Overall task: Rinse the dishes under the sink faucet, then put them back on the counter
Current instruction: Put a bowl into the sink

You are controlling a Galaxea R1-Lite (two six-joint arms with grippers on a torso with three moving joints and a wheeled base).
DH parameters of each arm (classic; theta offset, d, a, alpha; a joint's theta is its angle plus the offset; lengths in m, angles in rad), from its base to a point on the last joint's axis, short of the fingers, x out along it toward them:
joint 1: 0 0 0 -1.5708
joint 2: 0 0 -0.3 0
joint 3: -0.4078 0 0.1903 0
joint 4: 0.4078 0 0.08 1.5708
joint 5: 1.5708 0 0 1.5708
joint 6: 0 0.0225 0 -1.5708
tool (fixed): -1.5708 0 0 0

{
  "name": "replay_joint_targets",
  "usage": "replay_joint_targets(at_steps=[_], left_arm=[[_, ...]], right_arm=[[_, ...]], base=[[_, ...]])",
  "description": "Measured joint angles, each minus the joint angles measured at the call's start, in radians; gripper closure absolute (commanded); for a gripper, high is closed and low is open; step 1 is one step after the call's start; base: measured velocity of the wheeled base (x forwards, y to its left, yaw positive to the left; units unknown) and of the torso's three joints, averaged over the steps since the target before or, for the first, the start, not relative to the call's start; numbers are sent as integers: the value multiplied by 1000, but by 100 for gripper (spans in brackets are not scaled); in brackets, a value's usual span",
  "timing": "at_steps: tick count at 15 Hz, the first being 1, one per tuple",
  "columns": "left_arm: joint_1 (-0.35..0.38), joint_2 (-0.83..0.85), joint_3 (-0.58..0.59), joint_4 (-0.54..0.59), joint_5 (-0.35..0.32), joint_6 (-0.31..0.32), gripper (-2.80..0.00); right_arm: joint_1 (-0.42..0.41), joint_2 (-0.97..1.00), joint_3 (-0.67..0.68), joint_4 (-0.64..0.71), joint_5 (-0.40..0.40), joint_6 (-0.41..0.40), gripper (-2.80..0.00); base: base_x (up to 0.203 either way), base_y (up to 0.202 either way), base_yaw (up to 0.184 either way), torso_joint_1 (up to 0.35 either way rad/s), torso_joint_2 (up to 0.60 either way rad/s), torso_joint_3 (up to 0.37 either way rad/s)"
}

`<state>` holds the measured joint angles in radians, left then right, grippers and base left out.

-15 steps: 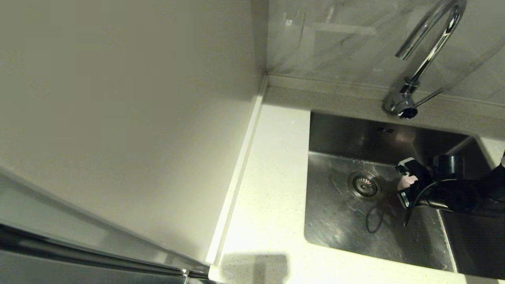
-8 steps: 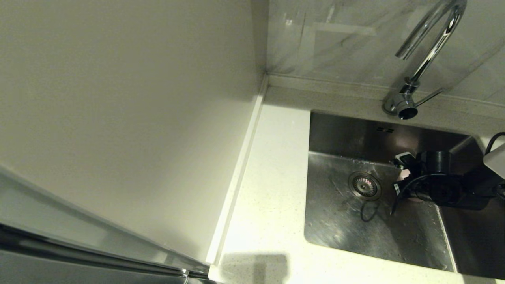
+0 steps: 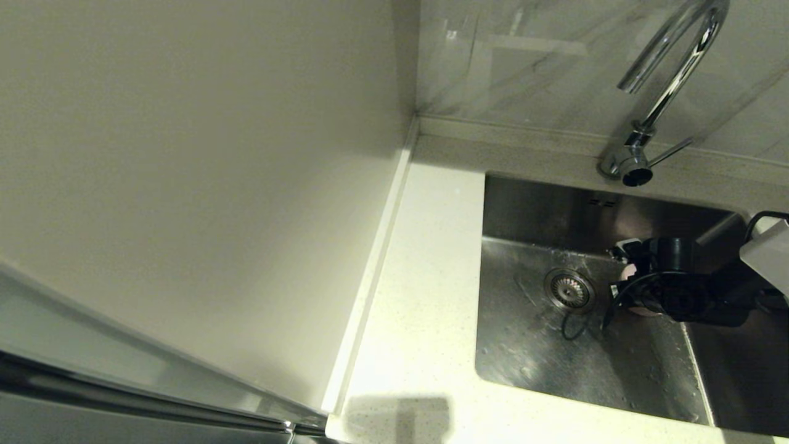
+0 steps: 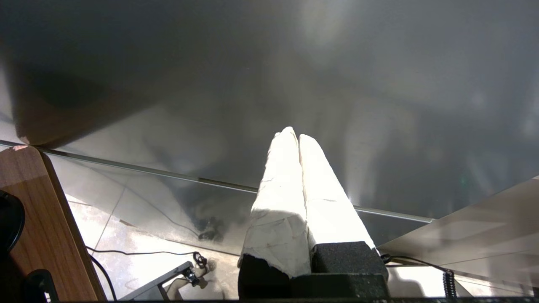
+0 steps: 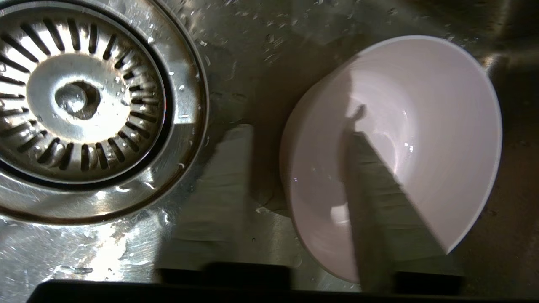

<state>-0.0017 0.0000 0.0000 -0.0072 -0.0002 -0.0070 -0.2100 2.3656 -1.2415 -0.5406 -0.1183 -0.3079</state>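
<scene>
- Currently, your right gripper (image 5: 294,168) sits low in the sink (image 3: 530,351), at the right of the head view, just beside the drain (image 3: 569,290).
- Its fingers are spread and straddle the near wall of the pink bowl (image 5: 421,126): one finger (image 5: 379,202) is inside the bowl, the other (image 5: 223,189) outside it, over the wet steel floor. You cannot tell whether either finger touches the wall.
- The bowl rests on the sink floor, tilted, just beside the drain.
- The faucet (image 3: 672,68) stands behind the sink at the upper right of the head view.
- Your left gripper (image 4: 298,139) is parked away from the sink, fingers pressed together, holding nothing.
- The counter (image 3: 419,296) lies left of the sink.
</scene>
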Motion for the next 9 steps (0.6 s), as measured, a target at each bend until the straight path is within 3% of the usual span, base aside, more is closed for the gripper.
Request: replay_joint_targets(at_steps=[4, 9], left_arm=[[0, 0, 0, 0, 0, -1, 0], [0, 0, 0, 0, 0, 0, 0]], right_arm=[[-2, -70, 60, 0, 4, 61, -280], [-18, -295, 225, -1, 47, 150, -280]], base=[[0, 0, 0, 0, 0, 0], [0, 0, 0, 0, 0, 0]])
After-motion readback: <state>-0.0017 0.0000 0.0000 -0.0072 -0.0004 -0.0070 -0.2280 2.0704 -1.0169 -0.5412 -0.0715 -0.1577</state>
